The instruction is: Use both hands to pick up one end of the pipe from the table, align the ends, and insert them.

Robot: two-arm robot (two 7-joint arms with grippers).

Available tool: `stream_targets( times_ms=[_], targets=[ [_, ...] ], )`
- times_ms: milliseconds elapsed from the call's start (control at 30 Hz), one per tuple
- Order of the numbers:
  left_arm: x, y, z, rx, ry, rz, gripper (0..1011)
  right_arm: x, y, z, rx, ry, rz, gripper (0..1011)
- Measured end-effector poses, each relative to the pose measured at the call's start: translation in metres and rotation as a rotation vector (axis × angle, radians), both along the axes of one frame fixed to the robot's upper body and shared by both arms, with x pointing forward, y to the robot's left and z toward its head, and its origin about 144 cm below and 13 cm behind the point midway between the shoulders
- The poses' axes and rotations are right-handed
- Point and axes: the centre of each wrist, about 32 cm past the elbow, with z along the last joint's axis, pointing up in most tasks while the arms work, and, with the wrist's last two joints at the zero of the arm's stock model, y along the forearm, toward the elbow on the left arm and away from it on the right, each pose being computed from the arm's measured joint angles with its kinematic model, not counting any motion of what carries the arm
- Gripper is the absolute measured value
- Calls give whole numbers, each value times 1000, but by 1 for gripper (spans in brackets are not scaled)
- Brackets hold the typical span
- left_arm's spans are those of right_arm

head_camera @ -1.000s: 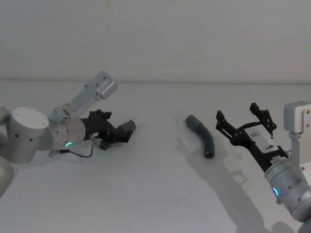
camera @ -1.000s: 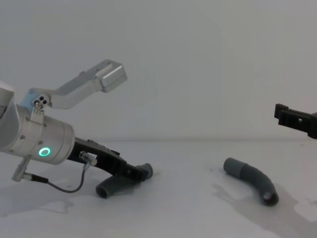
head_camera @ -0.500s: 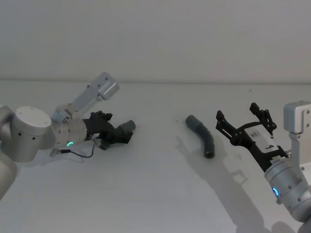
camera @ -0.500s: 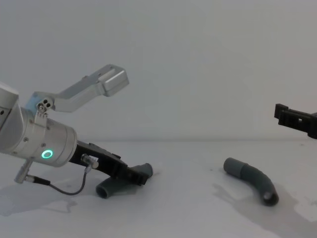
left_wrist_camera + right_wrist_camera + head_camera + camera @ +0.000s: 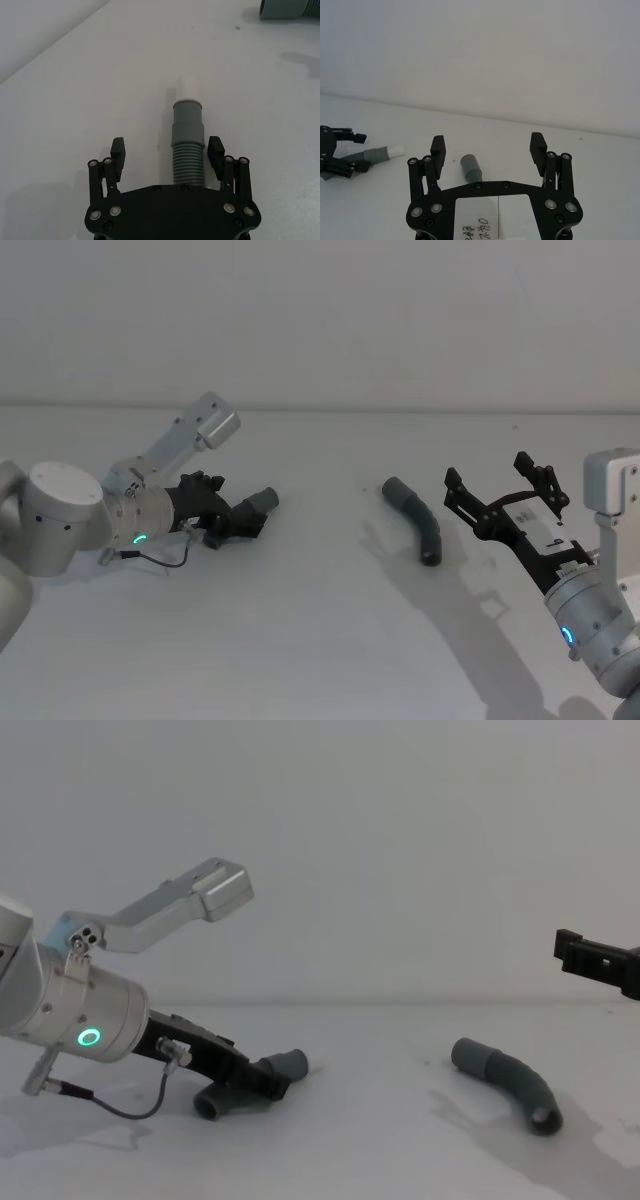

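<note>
One grey pipe piece [image 5: 188, 140] lies on the white table [image 5: 300, 640] at the left, its smooth collar ending in a small white tip [image 5: 187, 90]. My left gripper [image 5: 167, 149] is open and straddles its ribbed body low over the table, one finger close to the ribs and the other apart; it is also in the head view [image 5: 245, 520] and the chest view [image 5: 270, 1085]. The second pipe piece [image 5: 415, 515] lies curved at centre right, untouched. My right gripper [image 5: 497, 480] hovers open and empty to the right of that piece, as the right wrist view [image 5: 488, 144] confirms.
A thin black cable [image 5: 165, 558] loops beneath the left wrist. The table's far edge [image 5: 320, 408] meets a plain wall. Bare table lies between the two pipe pieces and in front of them.
My left gripper has drawn back a little along its pipe piece toward my left, so more of the collar and white tip shows. The right arm and the second piece have not moved.
</note>
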Motion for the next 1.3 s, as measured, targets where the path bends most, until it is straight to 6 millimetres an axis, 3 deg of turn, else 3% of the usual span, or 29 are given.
stream_targets(
  times_ms=[167, 333, 967, 1300],
  targets=[
    [0, 0, -1, 2, 1, 4, 993, 0, 0, 0, 0, 0, 0, 1001],
    [0, 1, -1, 3, 2, 6, 911, 0, 0, 0, 0, 0, 0, 1001],
    [0, 2, -2, 8, 3, 14, 346, 0, 0, 0, 0, 0, 0, 1001],
    [0, 2, -2, 8, 3, 14, 329, 0, 0, 0, 0, 0, 0, 1001]
  ],
)
